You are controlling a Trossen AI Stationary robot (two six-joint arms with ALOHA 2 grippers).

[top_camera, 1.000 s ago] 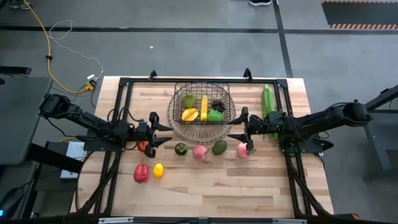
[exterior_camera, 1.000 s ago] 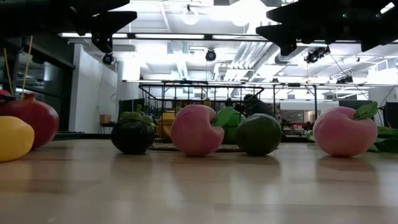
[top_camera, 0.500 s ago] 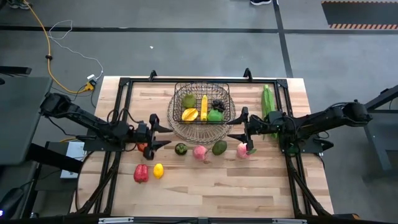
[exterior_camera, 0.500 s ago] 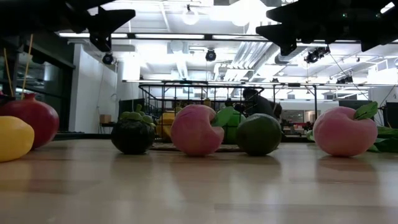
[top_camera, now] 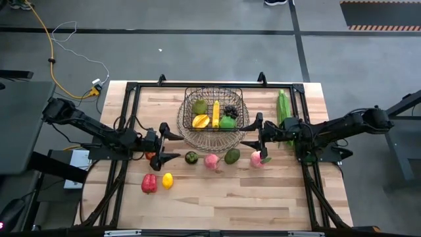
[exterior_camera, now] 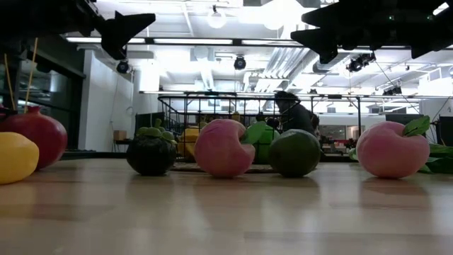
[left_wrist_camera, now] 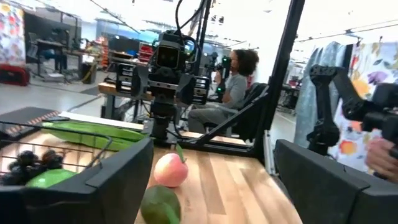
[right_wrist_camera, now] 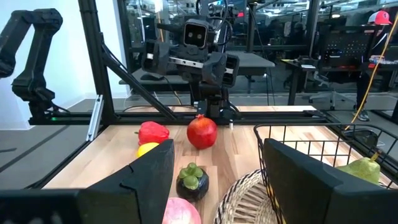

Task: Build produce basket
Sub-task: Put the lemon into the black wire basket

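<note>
The wire basket (top_camera: 212, 120) stands at the table's far middle and holds a pear, a starfruit, a banana, dark grapes and a green fruit. In front of it, in a row on the table, lie a dark green fruit (top_camera: 191, 157), a pink peach (top_camera: 211, 160), an avocado (top_camera: 231, 156) and a second peach (top_camera: 256, 159). My left gripper (top_camera: 171, 145) hovers open, level, left of the basket, above a red round fruit (top_camera: 151, 156). My right gripper (top_camera: 252, 134) hovers open at the basket's right, above the second peach. Neither holds anything.
A red pepper (top_camera: 148, 183) and a lemon (top_camera: 167, 180) lie nearer the front left. A long green husk (top_camera: 283, 108) lies at the far right, beside the right arm. Bare wood stretches along the table's near edge. A person sits in the room beyond the table.
My left gripper has opened wider while staying in place above the red round fruit. The right arm and all the produce have kept still.
</note>
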